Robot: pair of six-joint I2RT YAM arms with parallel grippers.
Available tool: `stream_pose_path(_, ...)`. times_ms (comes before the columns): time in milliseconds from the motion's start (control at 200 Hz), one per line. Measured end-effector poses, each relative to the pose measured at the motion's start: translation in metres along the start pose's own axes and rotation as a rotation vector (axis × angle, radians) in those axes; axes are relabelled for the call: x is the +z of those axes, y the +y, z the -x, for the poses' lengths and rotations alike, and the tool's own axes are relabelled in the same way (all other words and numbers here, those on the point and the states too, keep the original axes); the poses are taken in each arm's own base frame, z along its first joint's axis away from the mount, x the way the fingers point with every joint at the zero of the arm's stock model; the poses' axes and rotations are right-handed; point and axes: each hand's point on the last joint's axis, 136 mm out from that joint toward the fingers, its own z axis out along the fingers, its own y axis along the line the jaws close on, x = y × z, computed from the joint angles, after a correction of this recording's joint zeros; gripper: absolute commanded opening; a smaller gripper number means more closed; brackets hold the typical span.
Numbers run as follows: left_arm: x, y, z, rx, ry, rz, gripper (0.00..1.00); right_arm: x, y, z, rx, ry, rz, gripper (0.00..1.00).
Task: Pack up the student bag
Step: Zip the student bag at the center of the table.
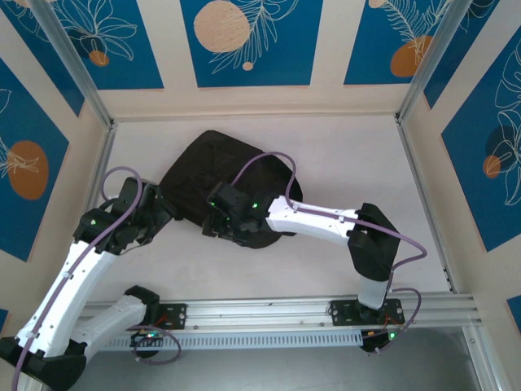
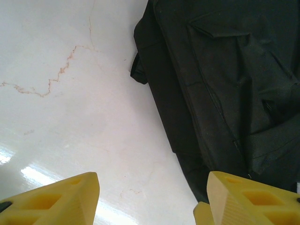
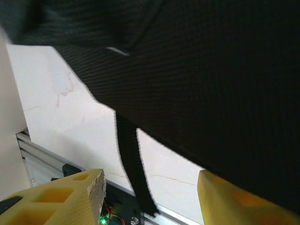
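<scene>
I have two claws, and there is one student bag (image 1: 213, 173) to deal with. The bag lies flat on the tabletop (image 1: 350, 163), left of the middle, its squarer end toward the far left corner and its rounded end reaching back toward the centre.

My left claw (image 2: 150, 199) hangs at the bag's left side, toward the left edge of the tabletop. Its two yellow fingers (image 2: 61, 201) stand apart with nothing between them but pale marbled surface. The bag's black edge runs just beside the right-hand finger; I cannot tell whether they touch.

My right claw (image 3: 152, 199) is at the bag's near edge, close to the centre of the tabletop. Its two yellow fingers (image 3: 63, 197) are also apart and grip nothing. Black ribbed fabric of the bag spreads across the view above them. One black strap (image 3: 133, 164) hangs down from that fabric, between the fingers and nearer the left one, not pinched. Below it runs the metal rail (image 3: 42, 157) at the near edge.
</scene>
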Motion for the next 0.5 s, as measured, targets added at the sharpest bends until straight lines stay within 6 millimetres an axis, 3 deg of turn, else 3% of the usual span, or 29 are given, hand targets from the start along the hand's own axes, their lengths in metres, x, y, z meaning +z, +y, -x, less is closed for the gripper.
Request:
stream_pose_path(210, 0.002, 0.001, -0.001, 0.0, 0.0, 0.001, 0.62, 0.005, 0.001, 0.002, 0.004, -0.009, -0.005, 0.39)
stream_pose_path(375, 0.009, 0.004, -0.004, 0.0, 0.006, 0.011, 0.64, 0.009, 0.002, 0.007, 0.007, -0.024, -0.011, 0.11)
stream_pose_path(500, 0.019, 0.003, -0.007, 0.0, 0.012, 0.006, 0.79, 0.009, 0.001, 0.01, 0.0, -0.026, -0.011, 0.0)
